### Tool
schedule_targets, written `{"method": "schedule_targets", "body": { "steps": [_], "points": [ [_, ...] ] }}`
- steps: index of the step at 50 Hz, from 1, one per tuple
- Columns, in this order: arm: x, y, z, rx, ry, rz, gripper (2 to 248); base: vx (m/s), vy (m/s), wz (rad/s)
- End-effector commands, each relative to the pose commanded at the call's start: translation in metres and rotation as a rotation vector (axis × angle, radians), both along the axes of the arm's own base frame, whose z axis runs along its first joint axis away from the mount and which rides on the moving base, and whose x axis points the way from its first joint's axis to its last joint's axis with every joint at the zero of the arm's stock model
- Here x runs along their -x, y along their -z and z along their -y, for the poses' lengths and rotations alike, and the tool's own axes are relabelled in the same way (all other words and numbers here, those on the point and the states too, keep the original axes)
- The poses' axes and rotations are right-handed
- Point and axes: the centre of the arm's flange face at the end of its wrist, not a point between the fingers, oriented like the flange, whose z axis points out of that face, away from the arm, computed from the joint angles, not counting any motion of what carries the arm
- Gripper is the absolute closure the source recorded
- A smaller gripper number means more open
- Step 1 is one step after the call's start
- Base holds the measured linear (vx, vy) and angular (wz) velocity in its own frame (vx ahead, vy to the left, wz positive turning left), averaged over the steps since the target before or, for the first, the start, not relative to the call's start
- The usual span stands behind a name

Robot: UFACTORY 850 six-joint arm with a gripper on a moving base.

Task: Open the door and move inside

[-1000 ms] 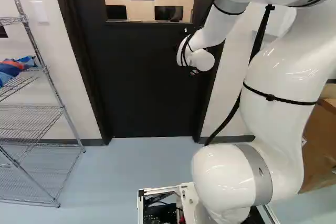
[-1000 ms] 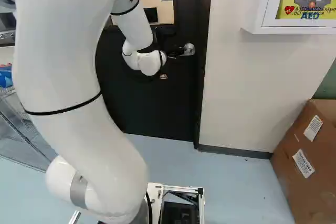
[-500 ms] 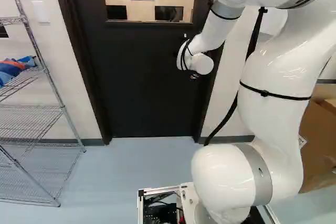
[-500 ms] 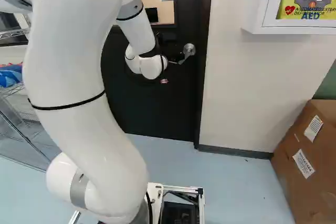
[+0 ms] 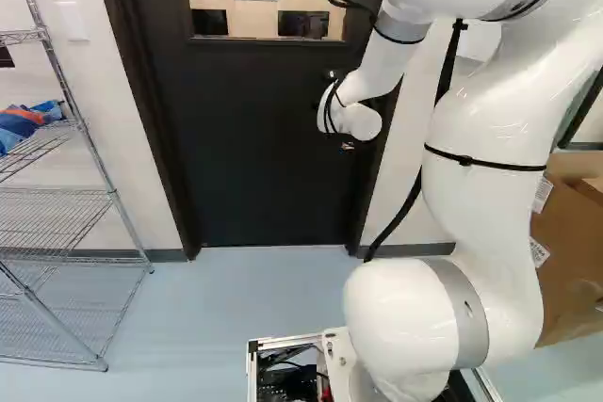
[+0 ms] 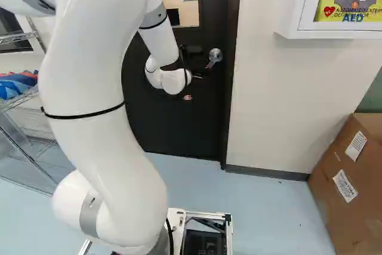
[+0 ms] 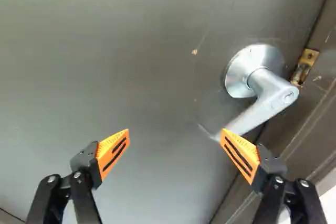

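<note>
In the middle of the left base view, the dark door (image 5: 264,157) stands closed in its frame (image 5: 141,110), with a window (image 5: 264,11) above. The white arm (image 5: 485,120) fills the right side and reaches toward the door's latch side. In the right base view, the gripper (image 6: 193,86) sits above and left of centre, just beside the silver handle (image 6: 215,57). Its jaws are wide apart, holding nothing between them. In the wrist view, one orange pad (image 7: 241,153) overlaps the lever's free end; whether they touch, I cannot tell. A wire rack (image 5: 58,195) stands along the left edge of the left base view.
</note>
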Motion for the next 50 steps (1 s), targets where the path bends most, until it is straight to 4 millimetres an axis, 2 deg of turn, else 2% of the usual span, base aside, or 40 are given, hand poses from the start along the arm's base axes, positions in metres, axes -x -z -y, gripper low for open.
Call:
{"method": "schedule_targets", "body": {
  "steps": [15, 28, 50],
  "points": [
    [-0.009, 0.017, 0.004, -0.005, 0.008, -0.027, 3, 0.000, 0.000, 0.000],
    [-0.020, 0.022, 0.010, -0.041, 0.077, -0.024, 3, 0.000, 0.000, 0.000],
    [-0.053, 0.028, 0.015, -0.119, 0.203, -0.015, 3, 0.000, 0.000, 0.000]
  ]
}}
